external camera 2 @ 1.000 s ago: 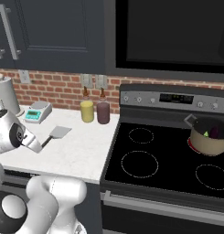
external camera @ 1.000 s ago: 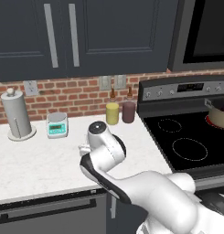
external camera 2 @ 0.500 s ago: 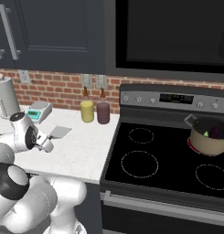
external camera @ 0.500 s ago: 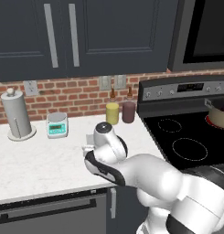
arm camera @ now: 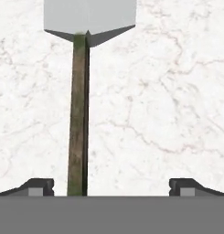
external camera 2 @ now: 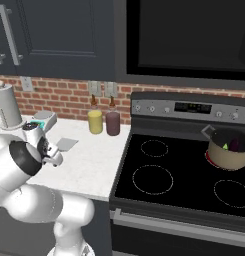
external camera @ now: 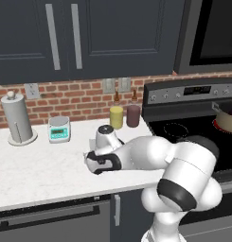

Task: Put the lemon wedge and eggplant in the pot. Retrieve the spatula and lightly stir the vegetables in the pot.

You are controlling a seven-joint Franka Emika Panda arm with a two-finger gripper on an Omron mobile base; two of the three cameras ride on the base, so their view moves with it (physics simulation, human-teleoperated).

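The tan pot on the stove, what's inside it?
Inside the tan pot a small yellow-green lemon wedge and a dark purple eggplant show above the rim. The pot's wall hides their lower parts and the bottom.

One spatula [arm camera: 80,105] on the marble counter [arm camera: 168,91], one pot [external camera 2: 228,150] on the stove [external camera 2: 184,180], holding one lemon wedge [external camera 2: 225,146] and one eggplant [external camera 2: 235,145]. Two bottles by the brick wall: one yellow bottle [external camera 2: 95,121], one maroon bottle [external camera 2: 113,123]. Also one paper towel roll [external camera: 16,119], one small scale [external camera: 58,129], four burner rings.
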